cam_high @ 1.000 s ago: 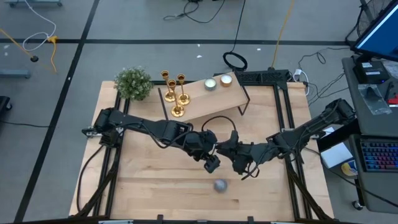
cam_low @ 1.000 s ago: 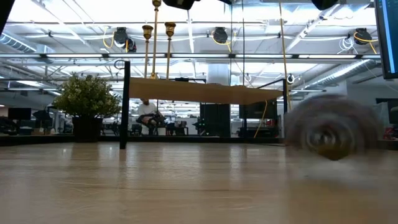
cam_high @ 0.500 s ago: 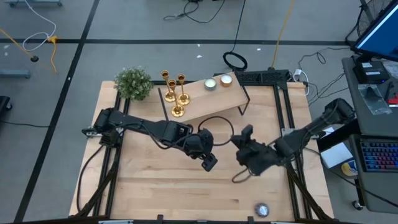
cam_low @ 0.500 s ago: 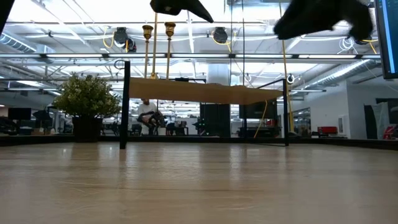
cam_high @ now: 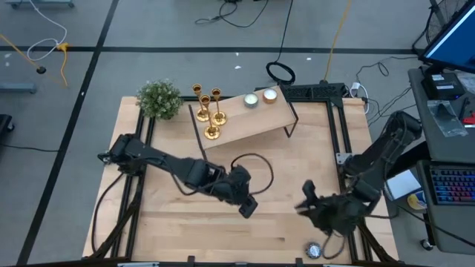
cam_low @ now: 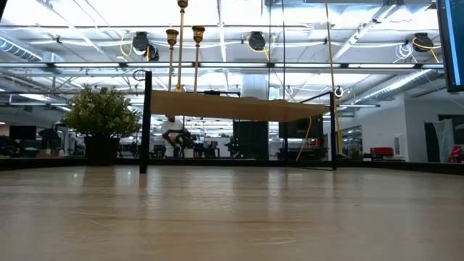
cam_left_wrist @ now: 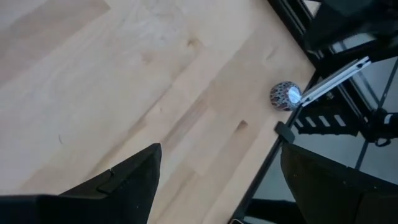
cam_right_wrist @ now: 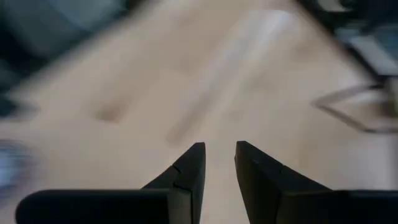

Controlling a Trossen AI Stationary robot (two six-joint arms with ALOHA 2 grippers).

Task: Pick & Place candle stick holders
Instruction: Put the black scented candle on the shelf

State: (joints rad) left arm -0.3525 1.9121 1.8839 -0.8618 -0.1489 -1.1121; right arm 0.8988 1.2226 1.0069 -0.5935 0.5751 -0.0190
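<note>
Three gold candle stick holders (cam_high: 211,111) stand upright on their round bases at the left end of a raised wooden shelf (cam_high: 252,119) at the table's far side. In the low view their top cups (cam_low: 183,30) rise above the shelf board (cam_low: 239,107). My left gripper (cam_high: 247,206) hangs open and empty over the middle of the table, well short of them. My right gripper (cam_high: 307,196) is near the table's near right corner, empty, with a narrow gap between its fingers (cam_right_wrist: 193,168).
Two tealight discs (cam_high: 260,97) lie on the shelf's right part. A small potted plant (cam_high: 159,99) stands at the far left. A small mottled ball (cam_high: 313,251) lies at the table's near edge and also shows in the left wrist view (cam_left_wrist: 285,96). Bare wood lies in between.
My right gripper has drawn back from the table's middle toward the near right corner. My left gripper has shifted a little toward the near edge. The ball has rolled from the near middle of the table to the near edge at the right, where it now lies still.
</note>
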